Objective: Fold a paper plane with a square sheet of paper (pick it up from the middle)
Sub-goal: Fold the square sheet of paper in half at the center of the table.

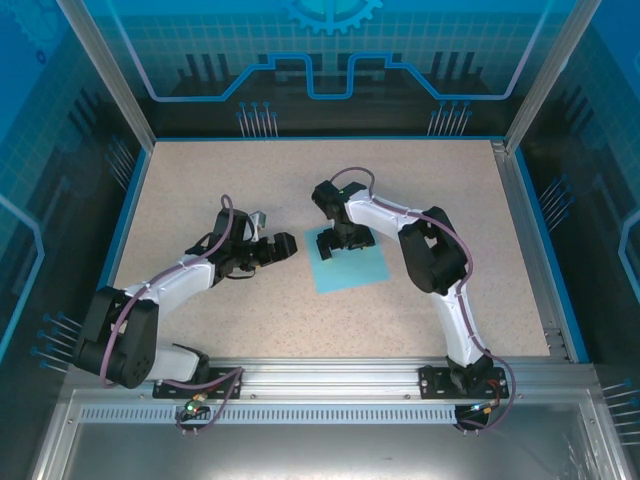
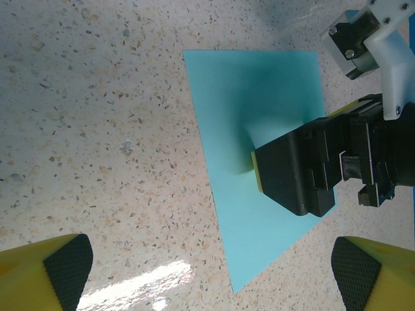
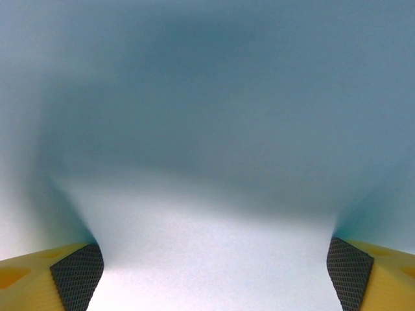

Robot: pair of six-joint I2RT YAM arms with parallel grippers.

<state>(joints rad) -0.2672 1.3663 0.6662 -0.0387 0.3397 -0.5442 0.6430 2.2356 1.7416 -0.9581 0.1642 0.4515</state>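
Square sheet of paper (image 1: 357,270), light blue, flat near the middle of the speckled table (image 1: 200,180): right gripper (image 1: 335,243) set down on its upper part, fingers spread wide; left gripper (image 1: 283,246) just left of it, jaws wide apart, empty.

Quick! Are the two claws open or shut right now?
Left claw: open, empty.
Right claw: open, tips on the light-blue square sheet of paper, nothing gripped.
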